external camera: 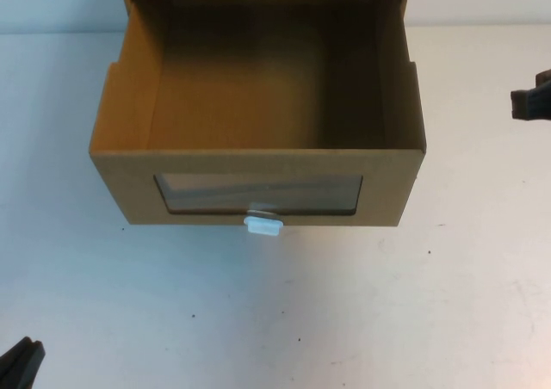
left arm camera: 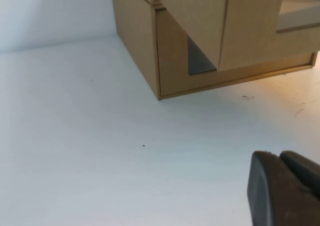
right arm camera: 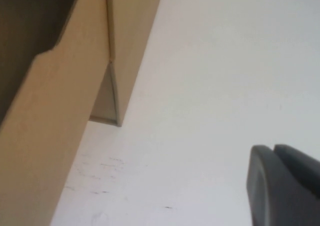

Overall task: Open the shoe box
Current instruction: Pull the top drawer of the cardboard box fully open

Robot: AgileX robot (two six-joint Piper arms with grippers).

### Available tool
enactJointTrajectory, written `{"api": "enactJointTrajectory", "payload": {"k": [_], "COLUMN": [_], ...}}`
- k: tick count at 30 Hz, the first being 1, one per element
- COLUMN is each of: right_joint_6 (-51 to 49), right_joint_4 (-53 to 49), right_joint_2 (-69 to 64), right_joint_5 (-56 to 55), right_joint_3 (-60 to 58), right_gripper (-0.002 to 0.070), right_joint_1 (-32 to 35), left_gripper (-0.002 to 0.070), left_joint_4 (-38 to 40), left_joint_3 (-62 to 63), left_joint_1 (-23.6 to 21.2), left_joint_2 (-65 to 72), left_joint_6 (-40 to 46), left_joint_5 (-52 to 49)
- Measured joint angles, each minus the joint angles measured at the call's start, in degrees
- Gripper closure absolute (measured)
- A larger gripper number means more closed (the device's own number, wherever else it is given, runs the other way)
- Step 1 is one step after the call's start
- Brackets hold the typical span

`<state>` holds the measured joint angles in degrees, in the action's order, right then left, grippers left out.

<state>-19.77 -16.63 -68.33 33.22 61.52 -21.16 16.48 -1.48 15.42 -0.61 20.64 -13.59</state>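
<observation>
Shoe box point(external camera: 258, 174) is seen at mid-table point(external camera: 387, 303), toward the far edge, its drawer drawn out toward the robot and open at the top; a white pull tab point(external camera: 263, 225) is fixed below the front window point(external camera: 258, 193). Left gripper point(external camera: 24, 359) is held low at the near-left corner, fingers pressed together. Right gripper point(external camera: 522, 103) is held well right of the box, fingers pressed together, nothing held.

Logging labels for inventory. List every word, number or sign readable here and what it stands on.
None readable: the cardboard box, its window, white handle and the table carry no text. The left gripper, at the table's near-left corner, and the right gripper, right of the box, show no markings either.
</observation>
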Motion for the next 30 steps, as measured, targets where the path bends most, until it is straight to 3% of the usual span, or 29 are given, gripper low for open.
{"api": "enactJointTrajectory", "payload": {"k": [7, 13, 18, 24, 30], "right_joint_6": [0.0, 0.0, 0.0, 0.0, 0.0], "right_joint_4": [-3.8, -4.6, -4.8, -4.9, -4.3], "right_joint_2": [3.3, 16.1, 32.1, 51.0, 65.6], "right_joint_5": [-8.3, -27.8, -36.3, -37.5, -33.2], "right_joint_3": [-7.5, -28.4, -46.7, -60.5, -62.8], "right_gripper": [0.0689, 0.0689, 0.0690, 0.0689, 0.0689], "right_joint_1": [6.0, 17.0, 22.0, 22.8, 22.8], "left_gripper": [0.0679, 0.0679, 0.0679, 0.0679, 0.0679], "left_joint_4": [0.0, 0.0, 0.0, 0.0, 0.0], "left_joint_3": [0.0, 0.0, 0.0, 0.0, 0.0], "left_joint_1": [0.0, 0.0, 0.0, 0.0, 0.0], "left_joint_2": [0.0, 0.0, 0.0, 0.0, 0.0], "left_joint_6": [0.1, 0.1, 0.1, 0.1, 0.1], "left_joint_5": [-0.1, -0.1, -0.1, -0.1, -0.1]}}
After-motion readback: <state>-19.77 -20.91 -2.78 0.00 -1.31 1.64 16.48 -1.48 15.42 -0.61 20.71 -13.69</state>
